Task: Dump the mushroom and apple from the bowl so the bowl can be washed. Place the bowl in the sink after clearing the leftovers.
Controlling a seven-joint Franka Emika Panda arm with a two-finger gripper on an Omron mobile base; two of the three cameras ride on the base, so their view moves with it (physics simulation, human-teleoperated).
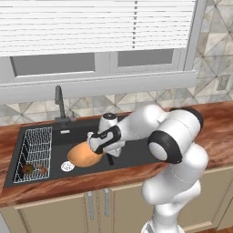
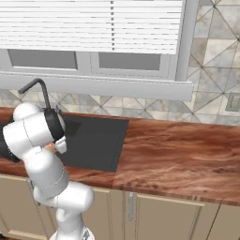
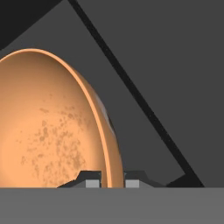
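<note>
One thin rim edge of the emptied bowl is pinched by the closed jaws of the gripper above the sink, so slippage risks a hard drop.

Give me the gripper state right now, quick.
Gripper: shut on the rim of the bowl, holding it over the sink.
</note>
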